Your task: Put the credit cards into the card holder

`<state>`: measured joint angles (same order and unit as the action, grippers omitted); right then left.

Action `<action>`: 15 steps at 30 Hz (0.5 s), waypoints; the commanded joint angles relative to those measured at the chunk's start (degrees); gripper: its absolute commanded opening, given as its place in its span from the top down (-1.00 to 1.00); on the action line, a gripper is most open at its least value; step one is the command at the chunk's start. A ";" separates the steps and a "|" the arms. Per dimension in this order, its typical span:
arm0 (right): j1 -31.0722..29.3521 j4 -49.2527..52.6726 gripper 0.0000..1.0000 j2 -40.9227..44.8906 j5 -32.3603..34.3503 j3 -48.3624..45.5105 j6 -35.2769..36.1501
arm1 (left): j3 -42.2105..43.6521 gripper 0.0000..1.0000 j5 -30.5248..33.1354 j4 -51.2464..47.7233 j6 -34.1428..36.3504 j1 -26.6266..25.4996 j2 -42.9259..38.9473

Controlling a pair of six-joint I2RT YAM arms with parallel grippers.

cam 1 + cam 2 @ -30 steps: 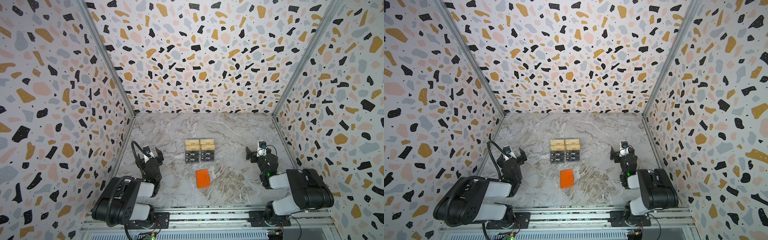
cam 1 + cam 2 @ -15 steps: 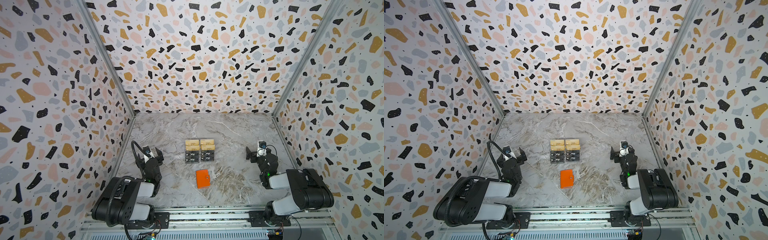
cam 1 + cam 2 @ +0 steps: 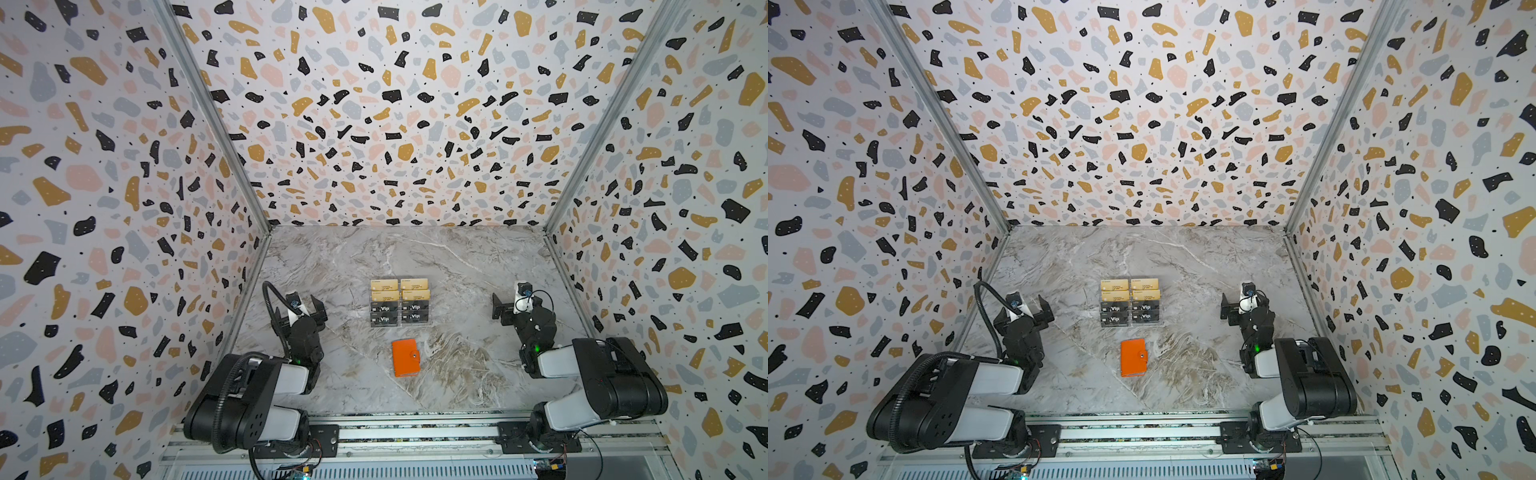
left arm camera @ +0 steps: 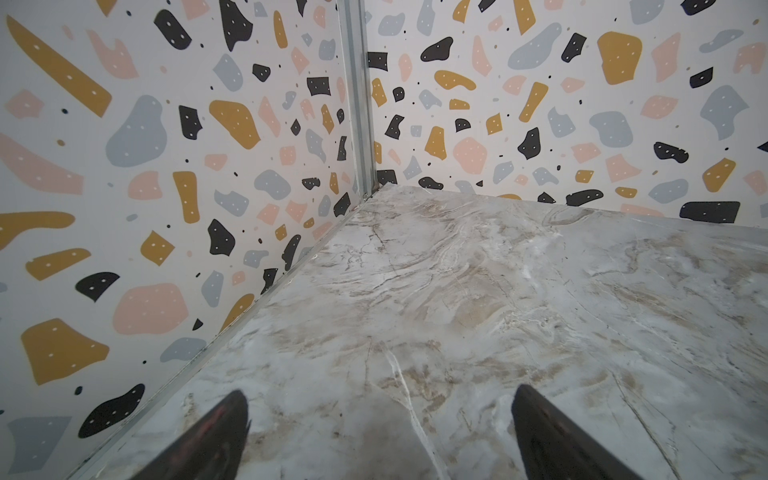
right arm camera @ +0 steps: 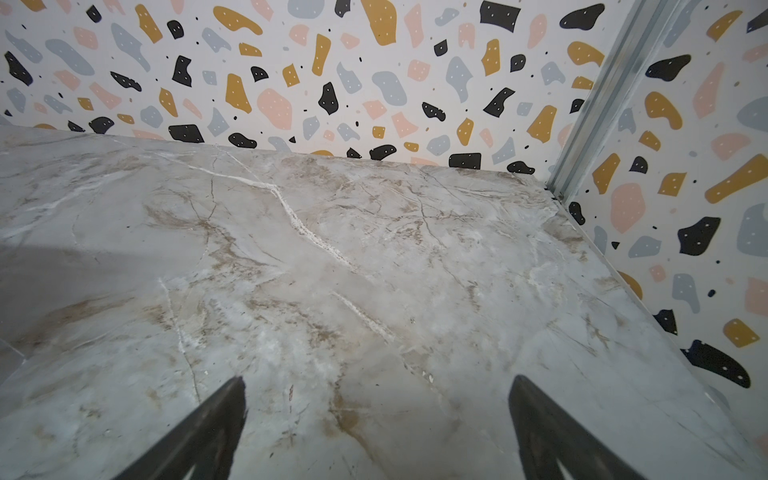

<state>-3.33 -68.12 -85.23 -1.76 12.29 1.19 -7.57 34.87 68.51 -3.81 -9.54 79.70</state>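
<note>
No change is found against the earlier pictures: both arms are kept at the near side and nothing on the counter (image 3: 457, 257) has been moved. It is therefore judged that the task has not yet been started.

The left fingers (image 4: 216, 436) and the right fingers (image 5: 208, 428) are spread wide and released, and nothing is held between them.

In both top views the credit cards (image 3: 400, 302) are seen in the middle of the counter, the gold ones farther and the black "Vip" ones nearer. They are arranged in rows, possibly in a clear stand, but this is too small to be told surely. The card holder (image 3: 404, 357), orange and closed, lies just nearer than the cards and apart from them, between the two arms and well apart from both.

In the wrist views only bare counter and patterned walls (image 4: 124, 166) are shown, and neither cards nor holder are seen. The open gap between the fingers, however, is shown clearly only there.
</note>
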 commanded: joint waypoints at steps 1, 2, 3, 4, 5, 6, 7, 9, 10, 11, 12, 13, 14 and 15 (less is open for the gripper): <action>-0.07 0.11 -0.98 2.23 1.93 0.41 -0.85 | -2.67 -1.00 1.34 -2.76 -0.31 0.23 -1.88; 0.04 2.04 -0.98 3.99 2.51 0.74 -1.16 | -4.44 -1.00 1.48 -6.87 0.03 0.23 -3.35; 0.05 5.11 -0.98 6.05 3.29 1.47 -1.44 | -7.18 -1.00 1.85 -13.81 -0.41 0.23 -5.42; 0.08 8.28 -0.98 8.40 3.67 2.26 -1.51 | -10.18 -1.00 2.01 -19.97 -0.84 0.31 -7.21; 0.04 10.74 -0.99 10.43 3.84 3.04 -1.63 | -12.51 -1.00 1.88 -23.63 -0.27 0.31 -7.98; 0.02 14.17 -1.00 13.12 3.96 4.22 -1.70 | -14.66 -1.00 1.10 -26.93 0.20 0.33 -8.89; 0.08 17.15 -0.99 15.58 4.01 5.50 -1.97 | -16.91 -0.98 1.37 -30.42 -0.38 0.31 -9.97; 0.08 22.98 -0.97 19.81 5.03 8.37 -4.37 | -22.35 -0.77 5.58 -39.94 -3.26 0.21 -11.68; 0.08 25.97 -0.97 21.63 5.25 9.85 -6.91 | -26.15 -0.75 7.88 -47.07 -7.06 0.14 -12.09; 0.08 28.21 -0.97 23.13 5.17 11.18 -9.49 | -29.63 -0.76 9.45 -53.01 -10.08 0.14 -12.07; 0.08 31.51 -0.95 24.40 4.20 12.77 -12.06 | -33.72 -0.76 9.88 -61.17 -12.77 0.14 -11.81; -0.09 35.14 -0.91 25.40 2.68 14.75 -14.04 | -37.39 -0.76 9.61 -67.69 -15.08 0.02 -11.44; -0.42 38.37 -0.85 25.95 1.69 16.47 -15.64 | -40.06 -0.75 9.56 -72.78 -17.08 -0.16 -11.13; -0.90 42.44 -0.79 26.23 0.80 18.42 -17.28 | -42.27 -0.73 9.53 -77.78 -19.57 -0.43 -10.92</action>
<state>-3.49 -39.40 -60.49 1.26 26.39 -8.82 -44.60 41.25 13.76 -14.76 -9.56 68.71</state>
